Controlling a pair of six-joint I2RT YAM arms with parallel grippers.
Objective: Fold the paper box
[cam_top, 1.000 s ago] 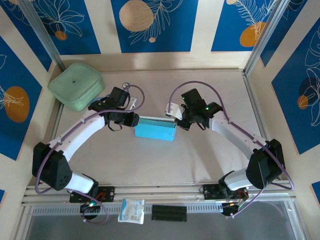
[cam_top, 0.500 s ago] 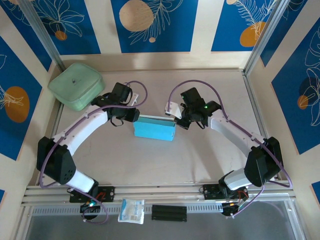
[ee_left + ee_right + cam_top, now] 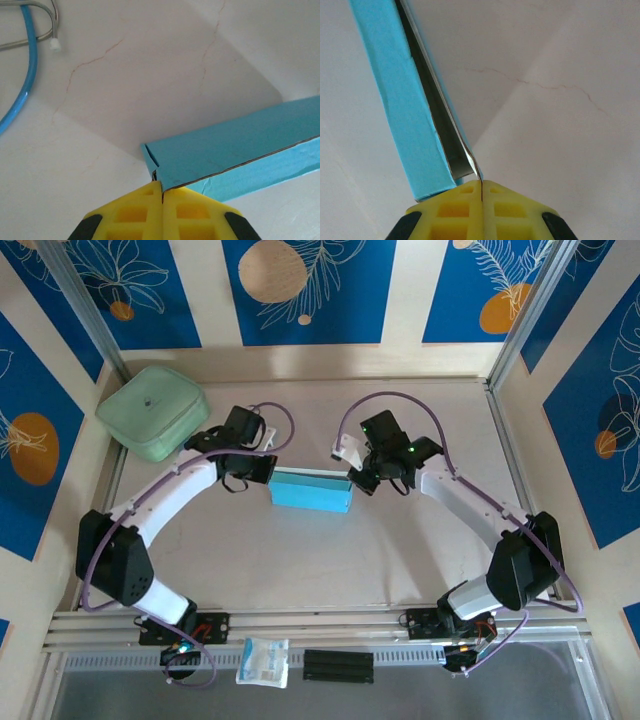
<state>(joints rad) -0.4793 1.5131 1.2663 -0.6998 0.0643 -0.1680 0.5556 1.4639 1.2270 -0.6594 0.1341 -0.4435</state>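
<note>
Grip on the paper box [image 3: 311,491] at both ends, middle of the table [image 3: 300,570].
Nearest me lies a small packet [image 3: 264,661]. Farther in, the left gripper [image 3: 161,186] is clamped on the box's left corner, the right gripper [image 3: 481,183] on its right-end flap. Far left sits the green case [image 3: 153,411].

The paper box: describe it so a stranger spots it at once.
On the pale table, look at the middle. The paper box lies there, its ends pinched by the left fingers and the right fingers. Unlike the rounded green case at far left, it is hollow, sky-blue and sharp-edged.
</note>
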